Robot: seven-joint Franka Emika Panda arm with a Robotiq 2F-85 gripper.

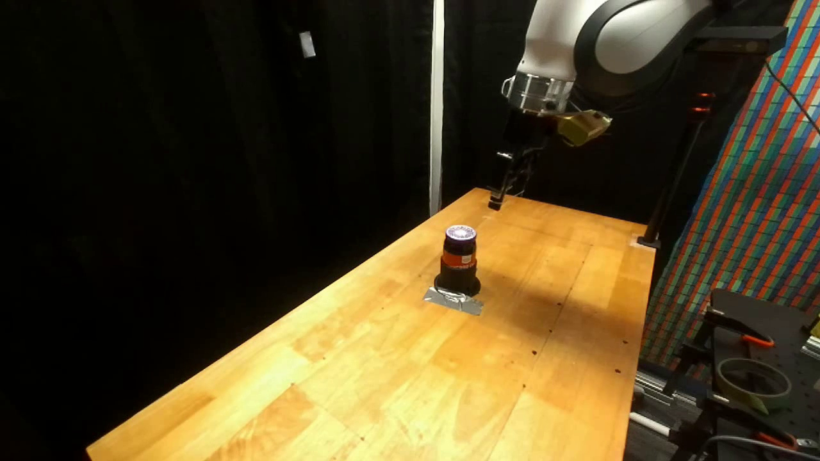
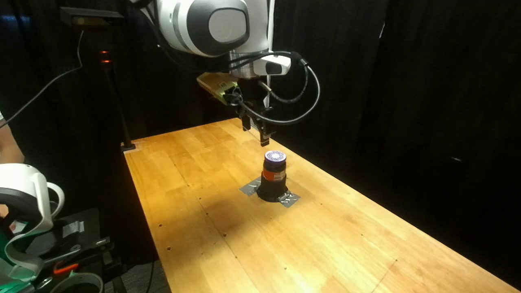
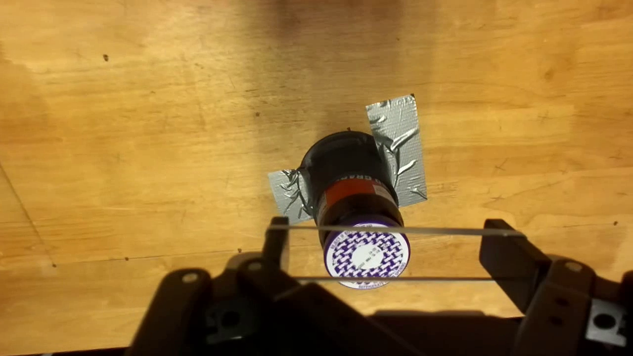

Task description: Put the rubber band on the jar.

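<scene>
"So, gripper [image 3: 388,240]?"
"Spread wide; rubber band [image 3: 445,231] stretched across it in two strands."
"And the jar [image 2: 274,169]?"
"Nearer than the gripper in both exterior views, upright in a black base [image 2: 272,191]."
"Around it?"
"Wrist view: silver tape [image 3: 403,153] left and right of the base, on the wooden table [image 3: 148,173]."

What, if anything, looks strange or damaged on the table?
The silver tape looks odd: wrinkled, makeshift, apparently fastening the black base under the jar to the table on two sides. Nothing appears spilled; the jar stands upright.
</scene>
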